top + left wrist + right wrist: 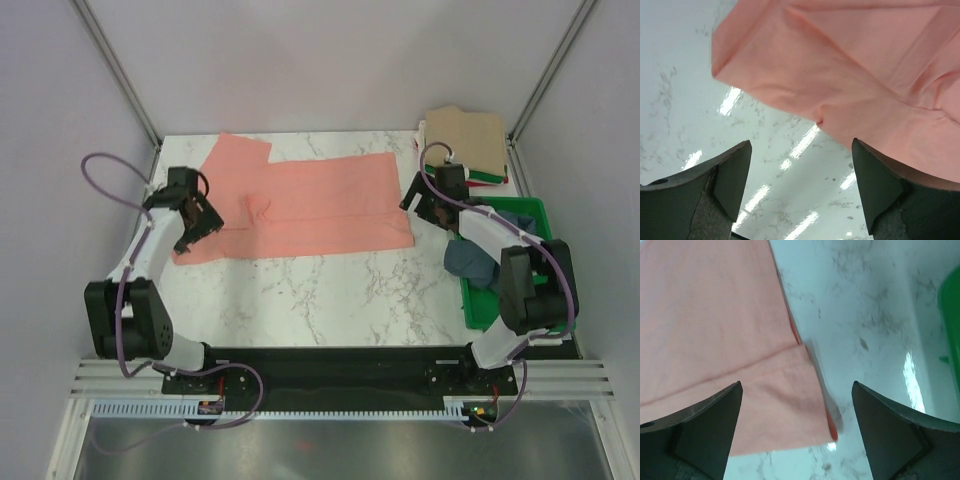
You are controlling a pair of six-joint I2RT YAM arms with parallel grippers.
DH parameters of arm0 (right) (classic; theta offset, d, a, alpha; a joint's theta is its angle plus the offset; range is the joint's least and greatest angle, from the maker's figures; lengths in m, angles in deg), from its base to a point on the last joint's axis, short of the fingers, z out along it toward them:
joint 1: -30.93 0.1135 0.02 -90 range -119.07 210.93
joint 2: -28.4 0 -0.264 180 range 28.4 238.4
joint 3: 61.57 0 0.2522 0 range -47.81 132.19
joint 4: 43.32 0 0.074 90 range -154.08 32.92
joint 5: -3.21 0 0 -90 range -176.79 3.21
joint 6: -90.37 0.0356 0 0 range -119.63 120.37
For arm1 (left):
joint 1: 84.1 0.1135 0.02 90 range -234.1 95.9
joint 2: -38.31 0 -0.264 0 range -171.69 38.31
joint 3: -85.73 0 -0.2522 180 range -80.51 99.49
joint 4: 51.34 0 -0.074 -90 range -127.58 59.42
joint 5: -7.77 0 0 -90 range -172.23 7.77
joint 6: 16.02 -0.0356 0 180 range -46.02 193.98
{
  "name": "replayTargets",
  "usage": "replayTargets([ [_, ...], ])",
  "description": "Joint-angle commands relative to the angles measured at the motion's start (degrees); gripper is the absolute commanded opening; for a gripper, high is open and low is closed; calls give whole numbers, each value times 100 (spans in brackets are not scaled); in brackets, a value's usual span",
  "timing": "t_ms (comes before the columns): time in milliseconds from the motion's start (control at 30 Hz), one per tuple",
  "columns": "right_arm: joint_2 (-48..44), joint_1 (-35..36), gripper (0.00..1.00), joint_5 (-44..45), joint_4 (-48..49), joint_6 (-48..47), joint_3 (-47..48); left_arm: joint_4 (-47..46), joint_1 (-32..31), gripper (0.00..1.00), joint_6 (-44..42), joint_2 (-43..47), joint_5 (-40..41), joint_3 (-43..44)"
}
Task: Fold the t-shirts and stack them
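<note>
A salmon-pink t-shirt (300, 205) lies partly folded across the far half of the marble table, one sleeve pointing to the far left. My left gripper (200, 228) is open and empty just above the shirt's near left corner; that corner shows in the left wrist view (850, 65). My right gripper (420, 205) is open and empty over the shirt's right hem; the near right corner shows in the right wrist view (785, 405). A tan folded t-shirt (465, 140) tops a stack at the far right. A slate blue-grey t-shirt (472, 262) lies in the tray.
A rigid green plastic tray (528, 212) stands at the right edge; its edge shows in the right wrist view (951, 310). Red and green cloth edges (488, 180) peek out under the tan shirt. Metal frame posts rise at both far corners.
</note>
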State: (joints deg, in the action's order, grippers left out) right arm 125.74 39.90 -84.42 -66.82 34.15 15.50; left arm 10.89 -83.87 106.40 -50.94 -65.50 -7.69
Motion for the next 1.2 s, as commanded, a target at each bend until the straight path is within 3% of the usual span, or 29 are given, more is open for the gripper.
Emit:
replayTargets([
  [0, -803, 34, 98, -455, 156, -21, -739, -1302, 565, 88, 1081, 846, -747, -1671],
  [167, -1279, 26, 97, -685, 463, 14, -1786, -2359, 1198, 88, 1433, 1376, -1198, -3025],
  [367, -745, 34, 90, -1089, 920, 129, -2156, -3113, 1444, 86, 1574, 1393, -1295, -3589],
  [667, -339, 34, 82, -1186, 1299, 217, -2112, -3177, 1489, 87, 1846, 1446, -874, -3713],
  [933, -145, 34, 65, -1327, 1518, 252, -2112, -3440, 1611, 87, 2066, 1314, -496, -3731],
  [1167, 39, 26, 51, -1406, 1633, 261, -2086, -3739, 1682, 82, 2171, 674, -451, -3546],
])
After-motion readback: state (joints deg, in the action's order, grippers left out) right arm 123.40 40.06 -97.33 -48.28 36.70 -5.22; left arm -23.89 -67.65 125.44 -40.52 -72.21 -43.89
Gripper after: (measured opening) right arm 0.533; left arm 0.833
